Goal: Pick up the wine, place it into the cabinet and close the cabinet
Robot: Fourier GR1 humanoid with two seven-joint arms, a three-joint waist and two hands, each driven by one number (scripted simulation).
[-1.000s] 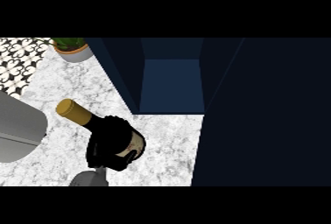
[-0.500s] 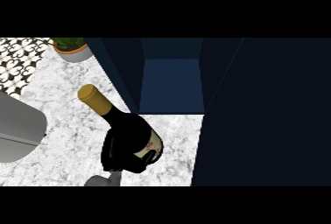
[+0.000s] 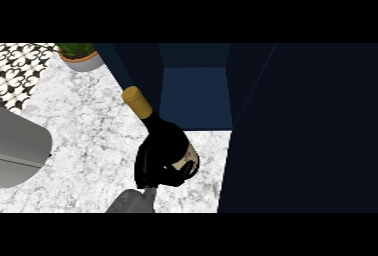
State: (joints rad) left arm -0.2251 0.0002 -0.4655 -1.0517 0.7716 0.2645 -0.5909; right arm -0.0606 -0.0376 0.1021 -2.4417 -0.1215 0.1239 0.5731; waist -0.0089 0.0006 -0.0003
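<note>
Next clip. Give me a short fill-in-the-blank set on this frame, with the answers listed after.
1. The hand is curled round the body of the ___.
2. The neck of the wine bottle is wrapped in ___ foil.
3. The cabinet is ___, so its blue inside shows.
4. The potted plant stands on the counter at the view's upper ___.
Missing words: wine bottle; gold; open; left.
</note>
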